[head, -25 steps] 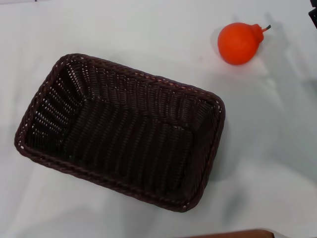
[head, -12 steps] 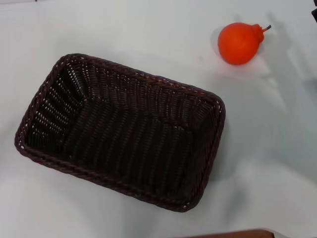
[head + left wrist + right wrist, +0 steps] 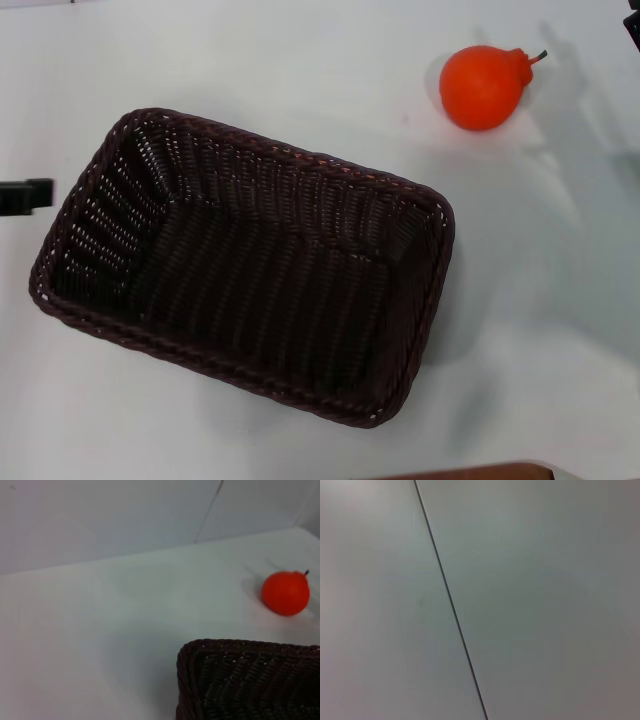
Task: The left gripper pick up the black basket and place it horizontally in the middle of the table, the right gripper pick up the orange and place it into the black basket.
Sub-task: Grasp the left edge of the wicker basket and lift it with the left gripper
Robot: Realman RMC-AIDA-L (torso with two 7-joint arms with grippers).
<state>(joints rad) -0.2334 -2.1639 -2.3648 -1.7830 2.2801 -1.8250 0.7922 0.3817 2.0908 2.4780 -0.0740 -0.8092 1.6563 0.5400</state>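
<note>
The black basket lies open side up on the white table, its long side slanting across the middle and left of the head view. Its corner shows in the left wrist view. The left gripper shows as a short flat black finger tip at the left edge, just beside the basket's left end and apart from it. The orange stands on the table at the back right, also in the left wrist view. The right gripper is hardly in view: only a dark sliver shows at the right edge.
A brown edge runs along the table's front. A pale wall with a thin dark seam fills the right wrist view. Bare table lies around the basket and the orange.
The left gripper's black finger tip has come into view at the left edge beside the basket. The basket and the orange have not moved.
</note>
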